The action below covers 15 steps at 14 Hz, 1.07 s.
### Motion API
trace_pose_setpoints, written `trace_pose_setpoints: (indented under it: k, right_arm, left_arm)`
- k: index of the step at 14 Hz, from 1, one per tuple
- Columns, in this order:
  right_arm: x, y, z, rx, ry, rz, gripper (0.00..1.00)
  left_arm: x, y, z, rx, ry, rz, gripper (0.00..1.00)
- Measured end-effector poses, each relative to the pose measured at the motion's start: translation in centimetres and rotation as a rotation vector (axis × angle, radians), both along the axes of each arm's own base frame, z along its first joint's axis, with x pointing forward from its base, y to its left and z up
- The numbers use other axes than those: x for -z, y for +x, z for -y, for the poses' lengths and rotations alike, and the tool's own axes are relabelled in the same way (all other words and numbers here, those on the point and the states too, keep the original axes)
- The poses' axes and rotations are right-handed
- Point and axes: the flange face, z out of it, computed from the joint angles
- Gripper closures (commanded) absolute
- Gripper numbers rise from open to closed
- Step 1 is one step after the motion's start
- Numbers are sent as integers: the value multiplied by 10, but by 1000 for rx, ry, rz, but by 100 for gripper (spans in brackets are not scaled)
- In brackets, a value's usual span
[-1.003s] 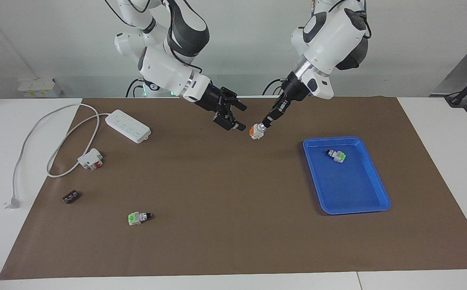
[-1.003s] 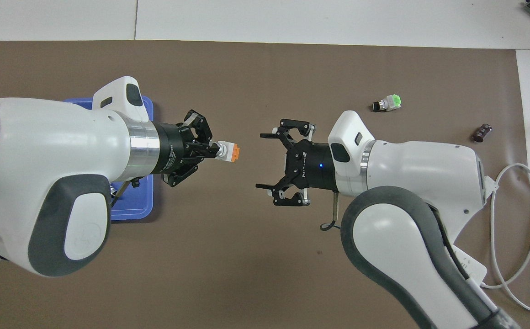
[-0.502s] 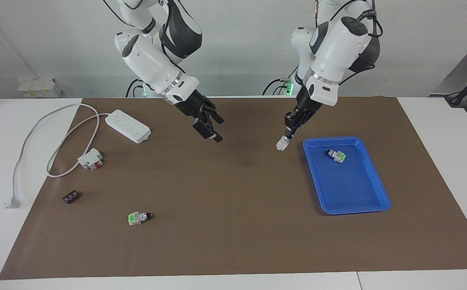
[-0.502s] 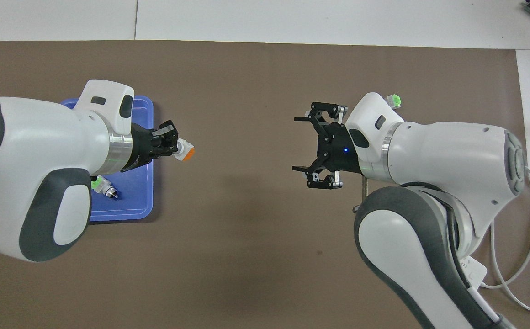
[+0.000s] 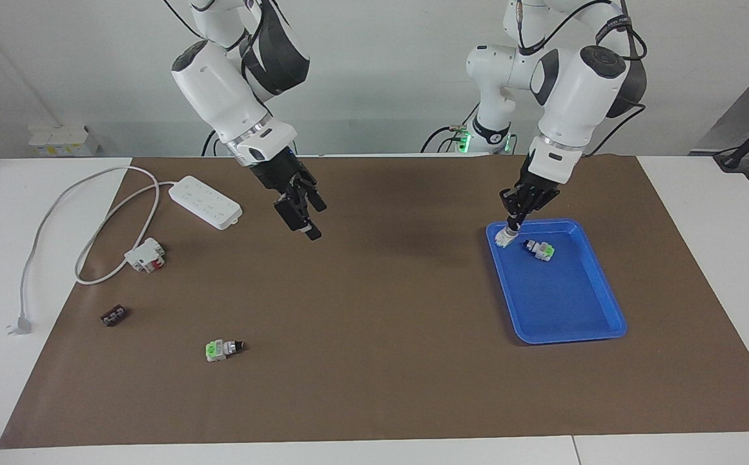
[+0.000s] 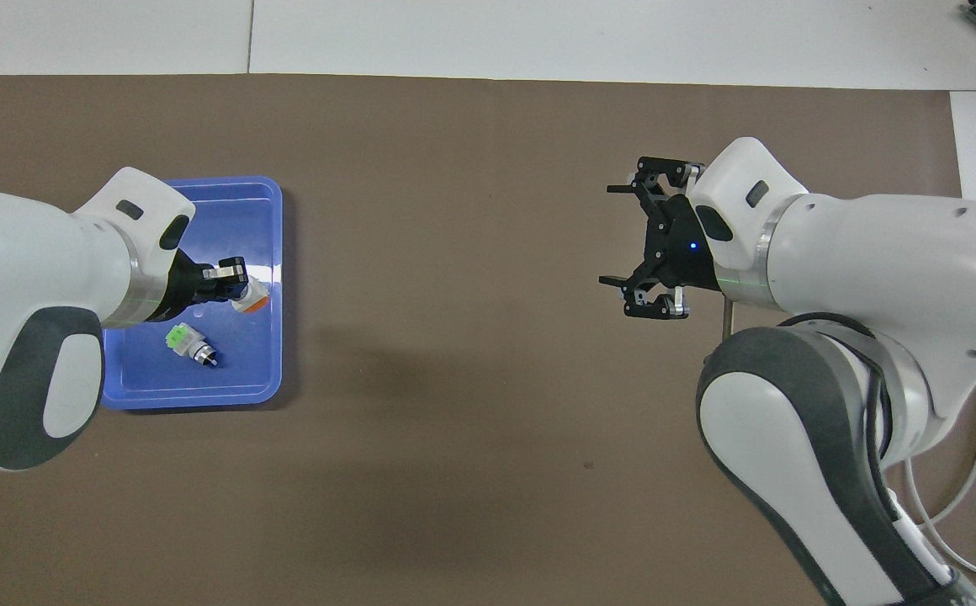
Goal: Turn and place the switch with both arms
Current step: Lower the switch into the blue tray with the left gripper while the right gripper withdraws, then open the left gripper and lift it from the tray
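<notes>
Switch [image 5: 503, 239] first: a small white body with an orange end block, hanging tip-up from my left hand [image 5: 511, 230], which is clamped shut on its knob end. It hangs over the robot-side corner of the blue tray [image 5: 600, 284], at the edge toward the middle of the counter [image 5: 374, 400], just beside the green-ended switch in the tray [image 5: 540, 249].

A second ago I held this switch over the middle of the brown mat, close to my right hand; since then my left arm has carried it out over the tray. My right hand [image 5: 302, 216] has pulled back toward its own end and hangs over bare mat near the white power strip [image 5: 205, 201], fingers spread wide and holding nothing.

Counting: three switches, one in my grip, one in the tray and a green-ended switch on the mat [image 5: 223, 349] farther from me at the right arm's end. One tray, one power strip, one white-and-red block [image 5: 146, 254], one small black block [image 5: 113, 316].
</notes>
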Motion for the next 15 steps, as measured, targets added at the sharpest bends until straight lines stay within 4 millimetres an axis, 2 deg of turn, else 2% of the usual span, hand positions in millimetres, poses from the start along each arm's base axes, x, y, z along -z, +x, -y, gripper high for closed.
trace_pose_setpoints:
  k: [3,4,5,6,7,8,12,15]
  right_arm:
    - [-14,4,8,68,-66,-25,0]
    - [-18,5,10,98,-72,-37,0]
    - [-21,6,12,125,-71,-43,0]
    - [-23,6,12,144,-72,-45,0]
    - [-24,7,13,159,-75,-46,0]
    - [-25,8,16,175,-76,-47,0]
    - [-26,17,49,336,-48,-88,0]
    - [-26,20,60,493,-41,-126,0]
  left_arm:
    - [38,-1,-39,71,25,3,100]
    - [53,-4,-49,94,31,7,95]
    - [65,-6,-56,111,36,9,65]
    - [71,-7,-60,120,39,9,52]
    - [72,-7,-61,127,40,10,43]
    - [69,-5,-61,132,40,16,38]
    - [43,9,-52,150,39,32,32]
    - [17,25,-48,160,40,-6,32]
